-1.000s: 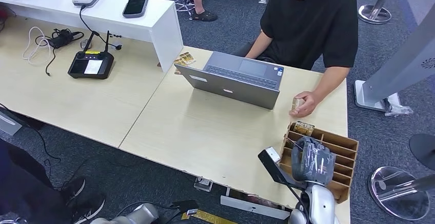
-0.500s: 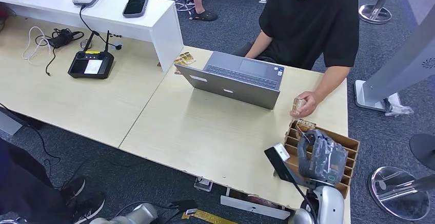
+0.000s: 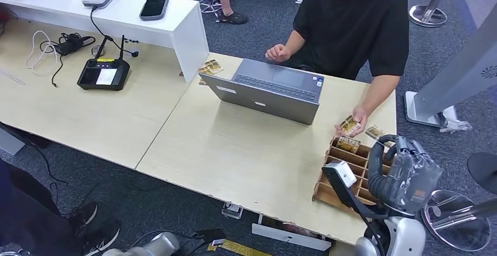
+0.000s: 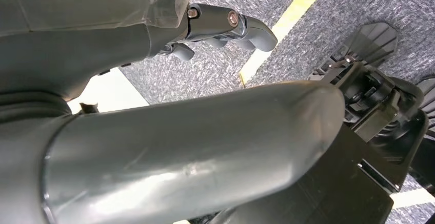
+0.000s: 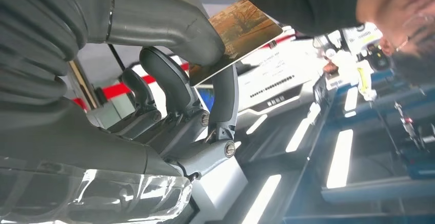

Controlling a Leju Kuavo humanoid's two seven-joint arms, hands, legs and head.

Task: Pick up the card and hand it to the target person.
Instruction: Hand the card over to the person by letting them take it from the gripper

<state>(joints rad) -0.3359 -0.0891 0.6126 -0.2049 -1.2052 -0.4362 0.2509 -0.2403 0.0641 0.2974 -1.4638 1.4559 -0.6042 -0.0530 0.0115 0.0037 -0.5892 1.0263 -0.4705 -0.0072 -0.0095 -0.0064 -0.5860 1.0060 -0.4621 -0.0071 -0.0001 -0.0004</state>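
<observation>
Right hand: the right hand (image 3: 404, 171) is raised at the near right of the scene, above the right end of the card rack and wrapped in clear plastic; in the right wrist view the thumb and a dark finger (image 5: 224, 96) pinch the card between them.
Card: the card (image 5: 237, 34) shows a brown, gold-toned picture face and is held tilted in the right hand; in the head view a small corner of it (image 3: 374, 132) shows just beyond the hand, near the person's hand.
Person: a person in a black t-shirt (image 3: 351, 21) sits at the far side of the bench behind the laptop; one hand (image 3: 353, 122) reaches toward the rack and holds another card of the same kind, the other hand (image 3: 278, 53) is a loose fist lifted beside the laptop.
Card rack: a brown slotted rack (image 3: 340, 177) sits at the near right corner of the bench, with a card standing in its far slot (image 3: 347, 144).
Left hand: the left hand (image 4: 154, 106) hangs low over grey carpet with a yellow line; its fingers curl in and nothing is seen in them.
Bench: the pale wooden bench (image 3: 234, 144) carries an open grey laptop (image 3: 264, 89) at its far middle, with a few loose cards (image 3: 210, 67) lying left of it.
Left bench: a black controller with aerials (image 3: 104, 71) and cables rest there; a phone (image 3: 155, 6) lies on the white shelf beyond.
</observation>
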